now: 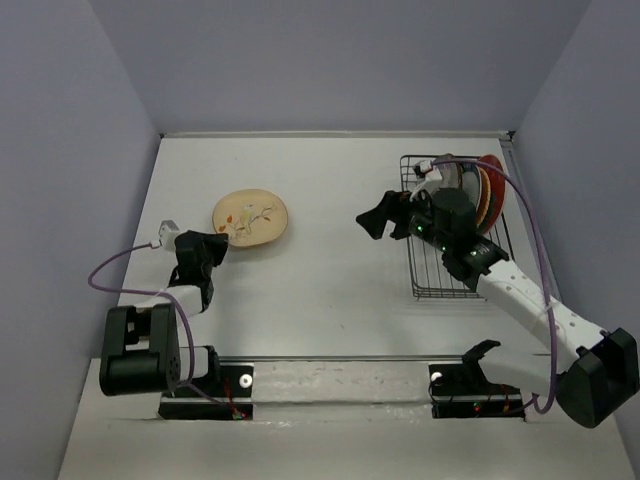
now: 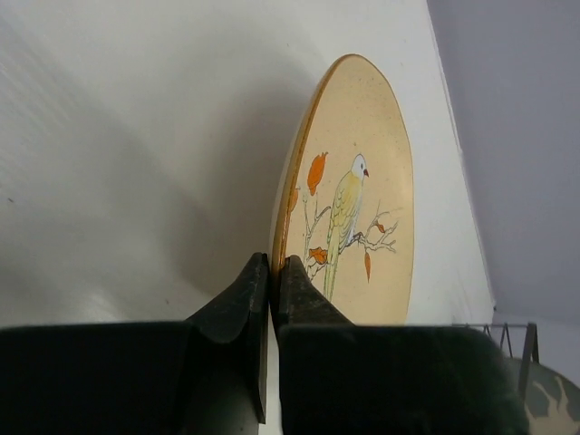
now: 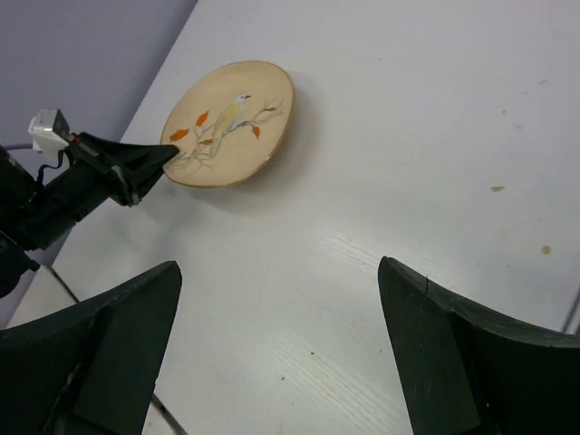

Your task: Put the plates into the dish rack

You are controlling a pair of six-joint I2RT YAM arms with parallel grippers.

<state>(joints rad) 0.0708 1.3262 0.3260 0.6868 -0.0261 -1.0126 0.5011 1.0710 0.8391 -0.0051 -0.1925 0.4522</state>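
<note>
Wide-open right claw [image 3: 279, 269] above white table [image 3: 408, 136], left claw [image 3: 166, 155] on rim of cream bird-and-branch plate [image 3: 231, 122].

My left arm reaches forward, low, elbow folded back near the base. Left gripper [image 1: 222, 238] pinched tight on the plate [image 1: 252, 216] rim, fingers nearly meeting. My right arm stretches forward and left, wrist pointing left, right gripper [image 3: 279, 272] spread wide.
</note>
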